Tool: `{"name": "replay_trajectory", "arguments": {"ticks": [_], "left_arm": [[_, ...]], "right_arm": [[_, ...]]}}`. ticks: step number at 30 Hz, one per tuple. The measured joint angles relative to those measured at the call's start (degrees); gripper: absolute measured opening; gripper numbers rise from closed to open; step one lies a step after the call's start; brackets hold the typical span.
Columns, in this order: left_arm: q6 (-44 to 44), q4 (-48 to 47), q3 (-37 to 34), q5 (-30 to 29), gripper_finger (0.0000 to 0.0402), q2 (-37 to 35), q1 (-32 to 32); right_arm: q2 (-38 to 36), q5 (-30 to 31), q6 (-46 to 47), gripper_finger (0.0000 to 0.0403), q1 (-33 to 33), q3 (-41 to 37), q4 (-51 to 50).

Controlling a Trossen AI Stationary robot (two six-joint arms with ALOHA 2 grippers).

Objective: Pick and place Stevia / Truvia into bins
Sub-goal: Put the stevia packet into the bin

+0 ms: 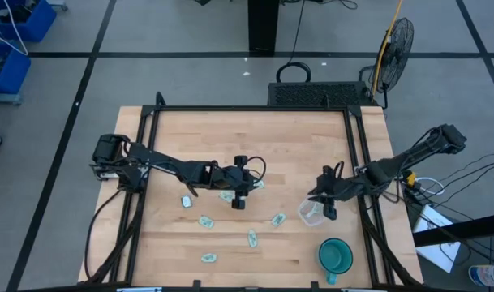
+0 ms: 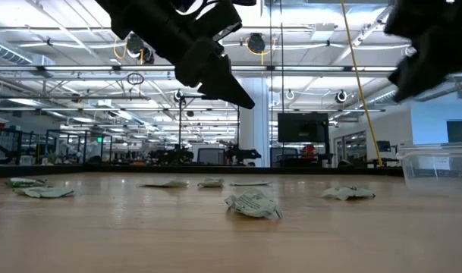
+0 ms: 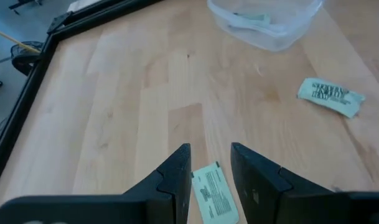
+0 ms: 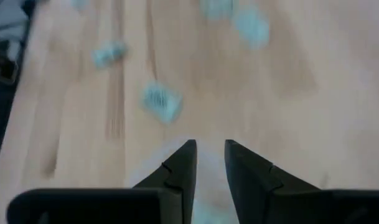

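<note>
Several pale green and white Stevia packets lie flat on the wooden table, among them one (image 1: 206,221) at mid-table and one (image 1: 277,219) near the bin. The clear bin (image 1: 311,212) stands right of centre with a packet (image 3: 248,17) in it. My left gripper (image 1: 240,199) hovers open above the table. Between its fingers, in the left wrist view, a packet (image 3: 213,193) shows lying on the wood below. My right gripper (image 1: 328,207) is open by the bin's far right side, nothing between its fingers (image 4: 183,163).
A round teal cup (image 1: 336,255) with a handle stands near the front right corner, just in front of the bin. Black frame rails (image 1: 360,162) run along the table's sides. Bare wood lies across the far half of the table.
</note>
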Motion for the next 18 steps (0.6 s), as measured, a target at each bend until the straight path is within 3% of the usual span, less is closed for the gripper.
{"name": "replay_trajectory", "arguments": {"ticks": [7, 13, 18], "left_arm": [[-6.6, -2.7, 0.0, 2.5, 0.0120, 0.0, 0.0], [-9.3, -10.8, 0.0, 3.0, 0.0120, 0.0, 0.0], [-12.8, -13.9, -2.2, 3.1, 0.0120, 0.0, 0.0]], "right_arm": [[5.1, 10.1, -15.9, 0.0103, -1.2, -0.6, 16.4], [14.3, 9.8, -26.5, 0.0140, -5.2, -3.3, 34.6], [19.9, 9.7, -28.5, 0.0157, -7.1, -3.5, 41.6]]}}
